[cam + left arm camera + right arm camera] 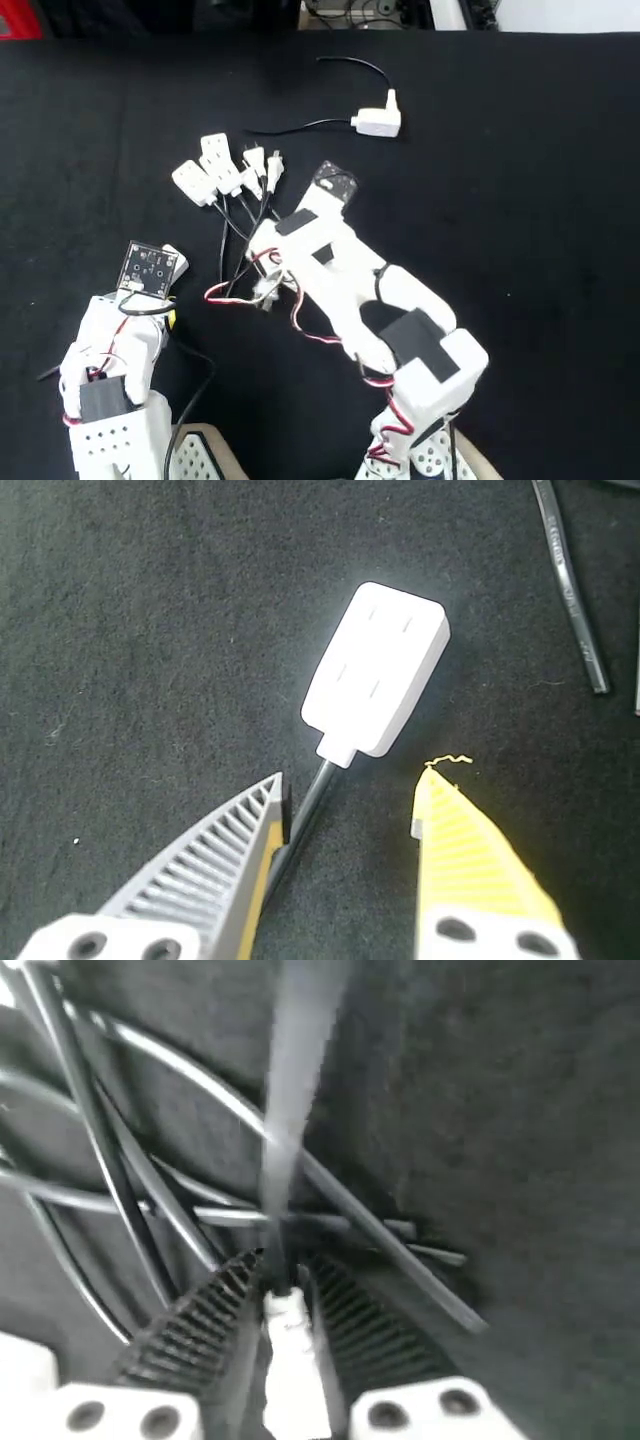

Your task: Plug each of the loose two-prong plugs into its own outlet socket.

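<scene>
Right hand (283, 1260) pinching white plug (290, 1355), left hand (354, 776) open near outlet socket (376, 670).

Soft, even light falls from above on the black table (540, 260), which soaks it up and shows almost no shadows. The white arm (350, 280) at the middle of the high view glares, nearly washed out. In the left wrist view the outlet block (375, 670) is bright, with one edge faintly shaded. In the right wrist view the cords (110, 1175) are blurred, and a pale streak (295, 1060) is smeared across them.
</scene>
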`<action>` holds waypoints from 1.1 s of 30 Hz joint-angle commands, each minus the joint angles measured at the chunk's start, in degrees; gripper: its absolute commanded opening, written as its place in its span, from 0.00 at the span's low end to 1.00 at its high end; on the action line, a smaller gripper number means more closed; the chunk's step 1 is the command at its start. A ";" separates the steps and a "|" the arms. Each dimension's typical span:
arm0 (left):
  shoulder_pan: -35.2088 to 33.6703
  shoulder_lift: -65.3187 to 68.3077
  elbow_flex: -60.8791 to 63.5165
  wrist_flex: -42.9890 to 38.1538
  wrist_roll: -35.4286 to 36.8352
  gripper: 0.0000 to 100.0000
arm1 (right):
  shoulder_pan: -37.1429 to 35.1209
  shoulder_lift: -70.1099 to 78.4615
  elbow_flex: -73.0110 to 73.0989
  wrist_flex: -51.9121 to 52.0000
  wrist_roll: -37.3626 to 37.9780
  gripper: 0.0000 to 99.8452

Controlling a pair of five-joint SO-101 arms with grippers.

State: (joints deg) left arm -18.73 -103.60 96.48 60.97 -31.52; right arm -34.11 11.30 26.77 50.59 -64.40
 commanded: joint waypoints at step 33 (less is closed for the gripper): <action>0.40 -0.53 0.84 0.35 -0.35 0.21 | 1.76 -3.30 -8.57 29.19 89.05 0.15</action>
State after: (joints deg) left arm -18.73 -103.60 96.48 60.97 -31.52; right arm -32.88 8.31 18.86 79.16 21.23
